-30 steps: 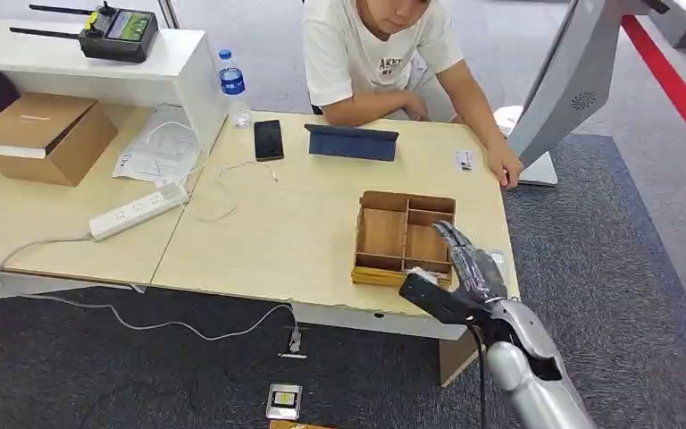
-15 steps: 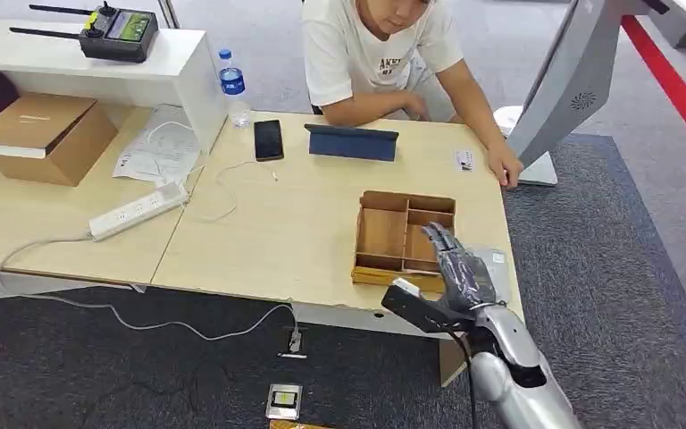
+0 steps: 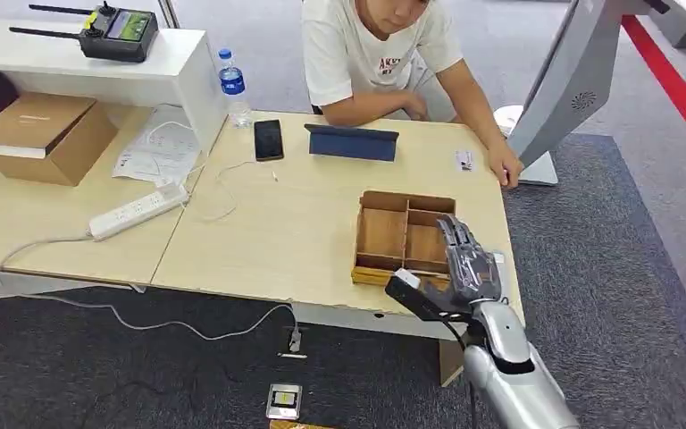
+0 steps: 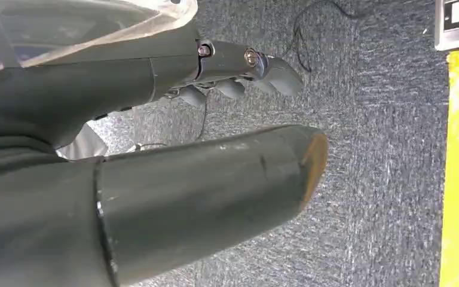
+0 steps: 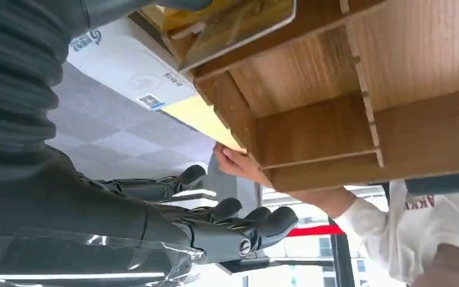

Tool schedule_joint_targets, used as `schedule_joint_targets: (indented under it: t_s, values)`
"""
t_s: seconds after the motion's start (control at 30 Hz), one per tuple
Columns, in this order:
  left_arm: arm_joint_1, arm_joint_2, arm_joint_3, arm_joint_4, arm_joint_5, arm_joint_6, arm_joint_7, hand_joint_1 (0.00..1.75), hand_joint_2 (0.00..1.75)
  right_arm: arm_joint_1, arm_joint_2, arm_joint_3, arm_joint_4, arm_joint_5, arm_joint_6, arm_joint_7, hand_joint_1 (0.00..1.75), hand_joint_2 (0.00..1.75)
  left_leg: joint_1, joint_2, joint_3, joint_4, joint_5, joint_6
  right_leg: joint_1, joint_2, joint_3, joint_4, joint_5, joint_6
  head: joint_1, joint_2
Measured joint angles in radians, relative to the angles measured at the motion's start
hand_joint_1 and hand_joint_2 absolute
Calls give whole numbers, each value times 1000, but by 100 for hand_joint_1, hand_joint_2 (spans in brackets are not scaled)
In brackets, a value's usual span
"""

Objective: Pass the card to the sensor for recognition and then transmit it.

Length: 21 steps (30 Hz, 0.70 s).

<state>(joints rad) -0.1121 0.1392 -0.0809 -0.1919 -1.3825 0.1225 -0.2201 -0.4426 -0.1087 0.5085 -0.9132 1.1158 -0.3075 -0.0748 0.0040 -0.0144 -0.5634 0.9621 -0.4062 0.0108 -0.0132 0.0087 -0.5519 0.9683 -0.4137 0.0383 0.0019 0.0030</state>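
Right hand (image 3: 466,268) hovers over near right corner of compartmented wooden tray (image 3: 393,234), fingers spread, gripping nothing. Yellowish glossy card (image 5: 233,21) lies in tray's near compartment. Left hand (image 4: 239,66) hangs over carpet, fingers nearly straight, holding nothing.

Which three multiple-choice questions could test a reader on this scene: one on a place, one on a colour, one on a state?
1. Where is the right hand?
A. over the near right corner of the wooden tray
B. down near the carpet
C. on the person's shoulder

2. What colour is the power strip?
A. black
B. white
C. red

3. How is the water bottle?
A. lying on its side
B. upright without a cap
C. upright with its blue cap on

Answers: 1 A, the head view shows it above that corner; 2 B, its body is white; 3 C, it stands capped.
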Motion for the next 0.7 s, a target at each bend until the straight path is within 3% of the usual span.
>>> schedule_joint_targets:
  t_s: [0.7]
  values:
    - [0,-1,-6,0,1,-3,-3,0,0,-6,11,-26,66,-9,42,-33,0,175,0,0,0,0,0,0,0,0,0,0,0,0,0,0]
